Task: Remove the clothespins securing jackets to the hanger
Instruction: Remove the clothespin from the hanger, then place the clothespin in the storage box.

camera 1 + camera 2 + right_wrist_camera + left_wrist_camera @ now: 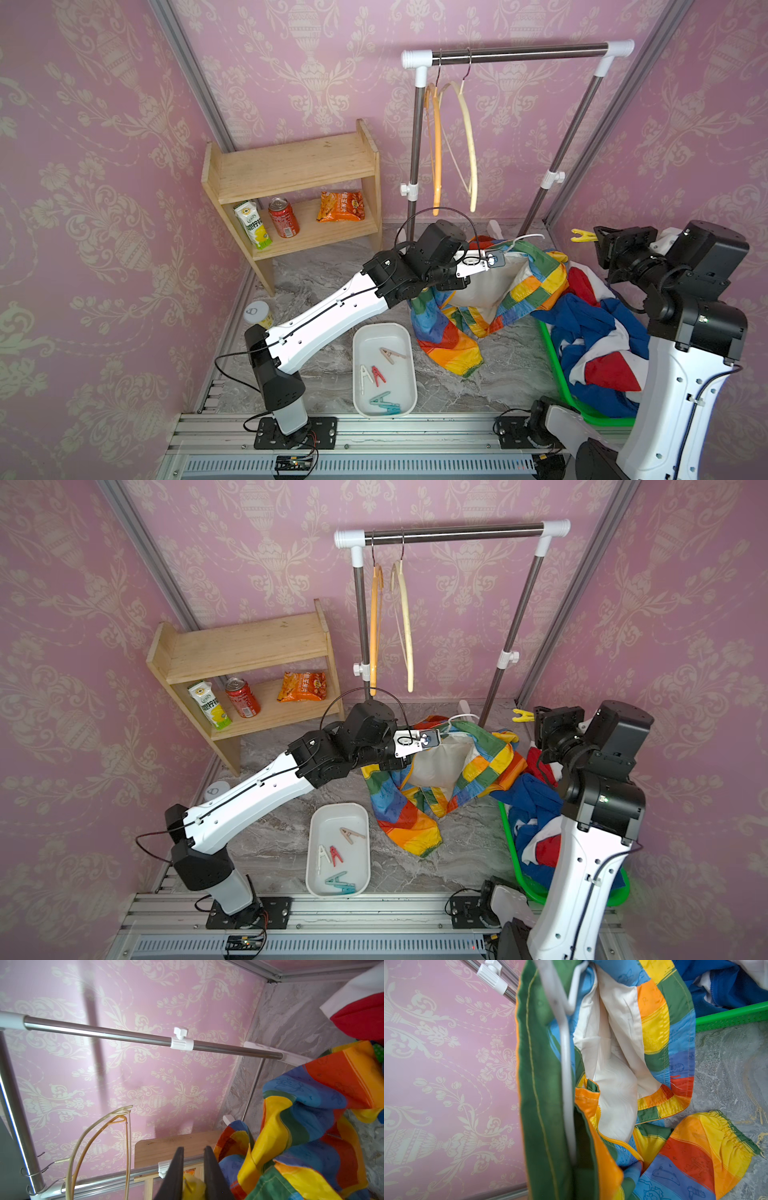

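While the left gripper (465,284) pinches the crinkly rainbow jacket (536,286), the right gripper (194,1149) clamps a yellow A-shaped plastic clothespin (582,236).

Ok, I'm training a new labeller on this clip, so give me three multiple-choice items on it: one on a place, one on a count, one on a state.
1. Where does the red clothespin lie?
A. on the wooden shelf
B. in the green basket
C. in the white tray

2. How many hangers are on the rail?
A. one
B. two
C. four

3. How is the right pincer?
A. closed on a yellow clothespin
B. wide open and empty
C. closed on a hanger

Answers:
1 C: it lies in the tray beside a white clothespin.
2 B: an orange one and a cream one hang side by side.
3 A: the yellow pin sticks out from between its fingers.
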{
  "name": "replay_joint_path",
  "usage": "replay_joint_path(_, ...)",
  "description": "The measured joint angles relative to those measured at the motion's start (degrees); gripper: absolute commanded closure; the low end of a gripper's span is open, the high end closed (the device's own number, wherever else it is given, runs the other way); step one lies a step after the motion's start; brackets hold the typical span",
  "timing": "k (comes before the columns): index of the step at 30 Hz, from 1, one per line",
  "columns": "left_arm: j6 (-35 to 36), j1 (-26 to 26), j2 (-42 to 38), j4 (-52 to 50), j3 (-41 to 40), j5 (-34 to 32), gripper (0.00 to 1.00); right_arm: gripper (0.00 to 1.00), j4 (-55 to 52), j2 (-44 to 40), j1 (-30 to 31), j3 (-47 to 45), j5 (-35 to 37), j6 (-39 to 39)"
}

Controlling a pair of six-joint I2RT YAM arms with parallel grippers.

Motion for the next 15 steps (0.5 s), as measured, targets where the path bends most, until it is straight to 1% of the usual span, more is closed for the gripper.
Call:
replay_joint_path(4,-0.7,0.0,2.9,-0.6,4.8,-1.5,1.0,1.0,0.0,-1.7,0.0,0.5,-0.8,-3.9)
replay_joint_path(7,-2.0,0.0,4.9,-0.9,7.3,-1.9,1.0,1.0,0.3,-4.0,0.0,0.1,-3.8,-7.7)
replay_joint_path(15,-8.0,0.8,12.2,-2.0,20.5,-1.8,1.0,1.0,0.0,-17.4,0.1,-10.1,-18.1,-18.2)
